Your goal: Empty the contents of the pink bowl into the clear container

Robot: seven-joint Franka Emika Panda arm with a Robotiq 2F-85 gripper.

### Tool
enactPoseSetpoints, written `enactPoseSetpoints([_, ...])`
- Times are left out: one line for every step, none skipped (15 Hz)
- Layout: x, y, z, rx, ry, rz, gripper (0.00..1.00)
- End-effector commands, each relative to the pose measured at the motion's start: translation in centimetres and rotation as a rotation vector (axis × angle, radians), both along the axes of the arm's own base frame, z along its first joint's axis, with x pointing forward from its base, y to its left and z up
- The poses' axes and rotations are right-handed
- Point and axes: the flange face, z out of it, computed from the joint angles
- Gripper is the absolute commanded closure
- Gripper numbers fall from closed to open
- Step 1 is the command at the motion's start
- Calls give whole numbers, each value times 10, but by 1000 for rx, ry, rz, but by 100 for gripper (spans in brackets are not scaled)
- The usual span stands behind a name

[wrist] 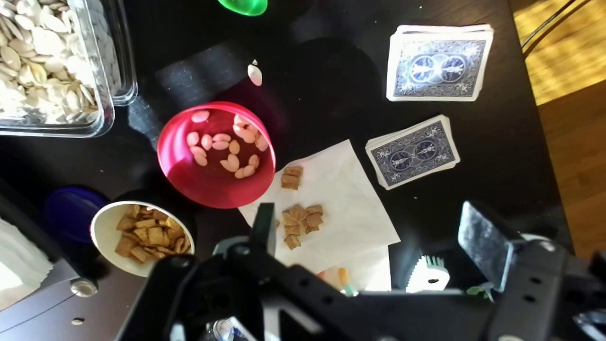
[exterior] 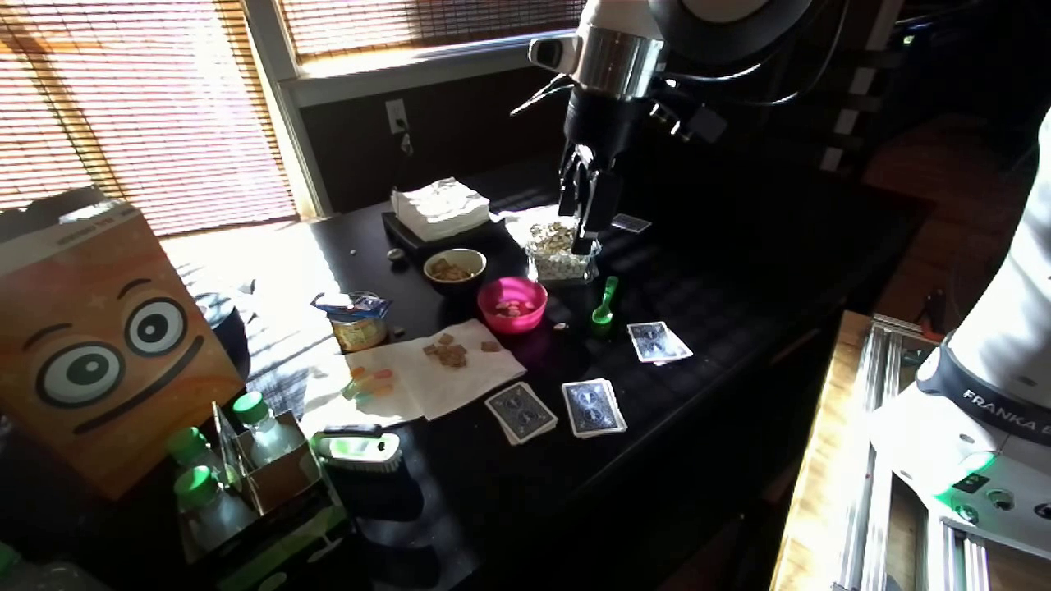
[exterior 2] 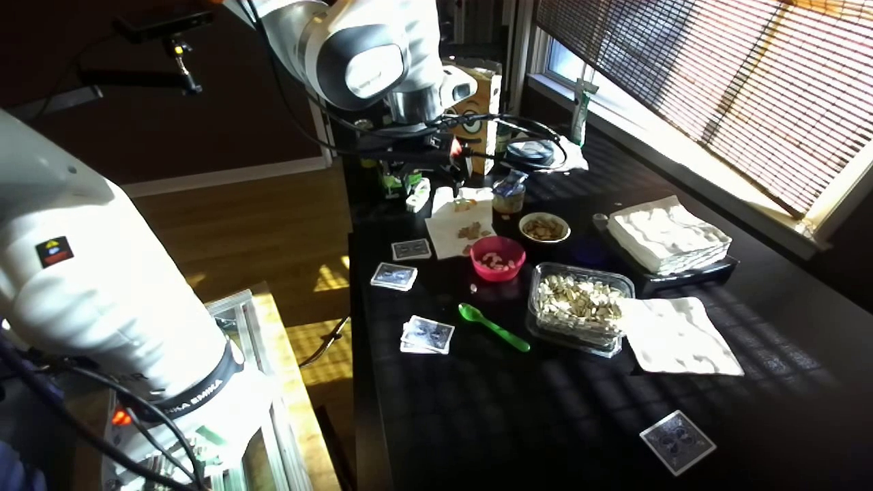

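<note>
While nothing has hold of it, the pink bowl point(exterior 2: 498, 275) stands upright on the dark table point(exterior 2: 477, 416), pale seeds point(wrist: 234, 147) scattered loose over its bottom. It looks like thin plastic, so I would expect it to be light, smooth, slightly springy and quick to skid if nudged. Probably the best hold is the rim, pinched inside and out at the far left, opposite the clear container point(exterior 2: 580, 335); a hard squeeze could bow the wall and spill seeds early. That container sits to the right and nearer in an exterior view, well filled, so a low, slow tip seems wise. Around them lie the green spoon point(exterior 2: 501, 331) near, card decks point(exterior 2: 394, 275) left, the paper napkin point(exterior 2: 445, 243) far left and the pale bowl point(exterior 2: 545, 241) far right. The gripper point(wrist: 371, 237) hangs above the table, fingers point(wrist: 484, 246) spread wide, nothing between them.
</note>
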Motion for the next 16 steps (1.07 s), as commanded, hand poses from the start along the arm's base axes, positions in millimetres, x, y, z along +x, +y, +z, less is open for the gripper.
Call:
enactPoseSetpoints([0, 0, 1, 0, 0, 0, 0])
enactPoseSetpoints([3, 0, -9, 6, 31, -3, 0])
enactPoseSetpoints([6, -1, -18, -5, 61, -33, 0])
enactPoseSetpoints([9, 0, -28, 8, 79, -46, 0])
enactPoseSetpoints([12, 1, -38, 22, 102, -53, 0])
enactPoseSetpoints([15, 1, -47, 24, 114, -59, 0])
enactPoseSetpoints([17, 0, -56, 26, 133, -69, 0])
enactPoseSetpoints([20, 0, -65, 27, 138, -52, 0])
enactPoseSetpoints([24, -1, -77, 12, 153, -55, 0])
enactPoseSetpoints([26, 0, -87, 24, 148, -24, 0])
enactPoseSetpoints([29, 0, -96, 16, 152, -20, 0])
enactPoseSetpoints([32, 0, -105, 26, 143, -4, 0])
enactPoseSetpoints([34, -1, -113, 26, 147, -2, 0])
enactPoseSetpoints([37, -1, -120, 33, 139, 8, 0])
enactPoseSetpoints([40, -1, -128, 32, 133, 13, 0])
enactPoseSetpoints([43, -2, -134, 35, 128, 20, 0])
